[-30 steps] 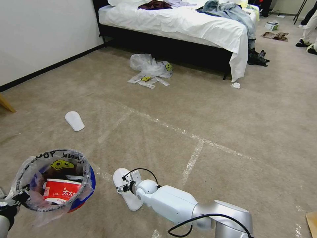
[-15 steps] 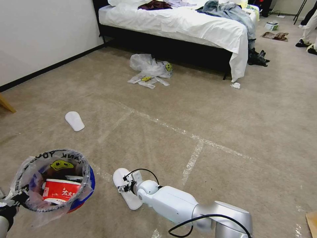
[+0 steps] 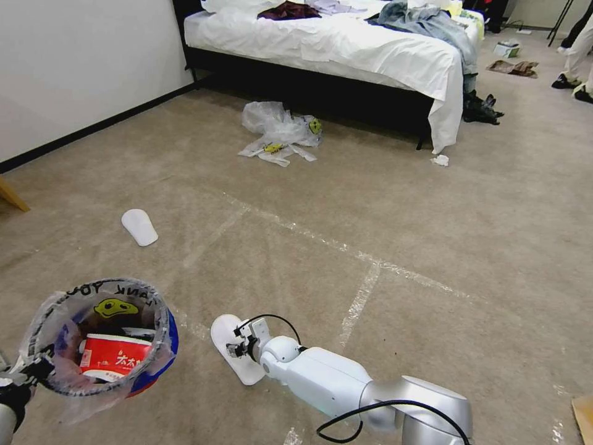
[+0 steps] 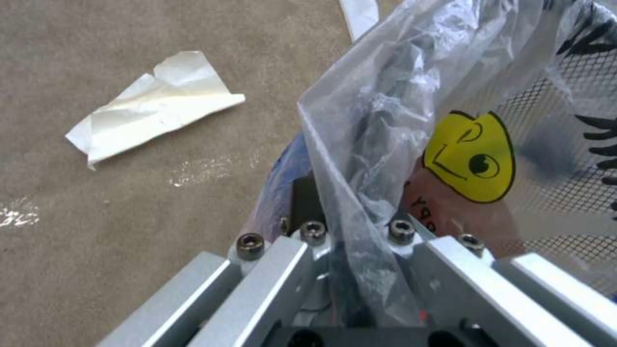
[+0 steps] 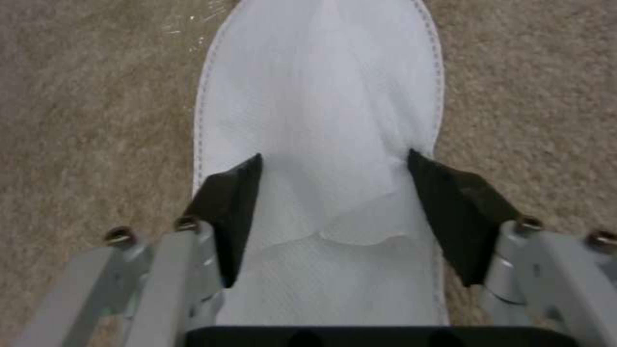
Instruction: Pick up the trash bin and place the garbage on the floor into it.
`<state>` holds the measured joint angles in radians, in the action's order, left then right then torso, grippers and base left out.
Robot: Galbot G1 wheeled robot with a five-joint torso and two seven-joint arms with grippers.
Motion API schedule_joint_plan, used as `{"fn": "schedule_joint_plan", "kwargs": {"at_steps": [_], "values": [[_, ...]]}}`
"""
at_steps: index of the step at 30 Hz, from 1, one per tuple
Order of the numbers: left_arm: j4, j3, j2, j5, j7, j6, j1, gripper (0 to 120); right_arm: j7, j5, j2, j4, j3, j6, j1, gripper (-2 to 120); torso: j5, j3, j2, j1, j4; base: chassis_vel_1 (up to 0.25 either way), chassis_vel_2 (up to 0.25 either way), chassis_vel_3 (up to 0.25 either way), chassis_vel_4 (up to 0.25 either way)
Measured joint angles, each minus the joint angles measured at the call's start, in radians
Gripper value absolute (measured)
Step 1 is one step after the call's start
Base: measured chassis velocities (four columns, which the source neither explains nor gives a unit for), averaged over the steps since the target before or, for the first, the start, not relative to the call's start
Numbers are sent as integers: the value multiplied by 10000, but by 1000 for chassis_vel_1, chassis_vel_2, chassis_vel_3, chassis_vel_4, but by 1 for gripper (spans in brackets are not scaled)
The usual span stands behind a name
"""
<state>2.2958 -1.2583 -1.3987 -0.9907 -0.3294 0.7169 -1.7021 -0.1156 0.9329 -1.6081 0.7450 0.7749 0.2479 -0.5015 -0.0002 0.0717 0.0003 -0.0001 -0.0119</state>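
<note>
Straddling the white slipper (image 5: pixel 321 120) on the floor (image 3: pixel 432 247) beside the trash bin (image 3: pixel 99 337), the right hand (image 5: pixel 334 193) gapes unclenched around light, floppy fabric best pinched at its folded upper, while the left hand (image 4: pixel 347 250) clamps the bin's rim.

The trash bin (image 3: pixel 145 364), dark mesh with a blue band and a clear printed liner, hangs off the beige carpet (image 3: pixel 432 235) holding a red-and-white cup. One white slipper (image 3: pixel 231 349) lies flat just beside it, another (image 3: pixel 139 227) farther off. Crumpled clear bags (image 3: pixel 278 133) sit near the bed.
</note>
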Motion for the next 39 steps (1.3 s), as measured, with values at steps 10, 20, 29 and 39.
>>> {"fn": "schedule_joint_plan", "kwargs": {"at_steps": [10, 20, 29, 39], "values": [[-13, 56, -12, 30, 0, -25, 34, 1, -29, -7, 7, 23, 44, -9, -14, 32, 0, 1, -3, 1, 4, 0, 0, 0, 0], [-25, 95, -20, 63, 1, -25, 59, 1, -3, -15, 23, 223, 171, -13, -86, 0, 4, 3, -4, 1, 10, 0, 0, 0, 0], [-119, 261, -93, 193, 1, -42, 172, 1, -160, 23, 409, 692, 248, 2, -64, 0, 5, 3, -5, 1, 6, 0, 0, 0, 0], [-103, 318, -85, 218, 0, -42, 191, 1, -719, 262, 1346, 2055, 225, 5, -69, 0, 3, 2, -5, 2, 4, 0, 0, 0, 0]]}}
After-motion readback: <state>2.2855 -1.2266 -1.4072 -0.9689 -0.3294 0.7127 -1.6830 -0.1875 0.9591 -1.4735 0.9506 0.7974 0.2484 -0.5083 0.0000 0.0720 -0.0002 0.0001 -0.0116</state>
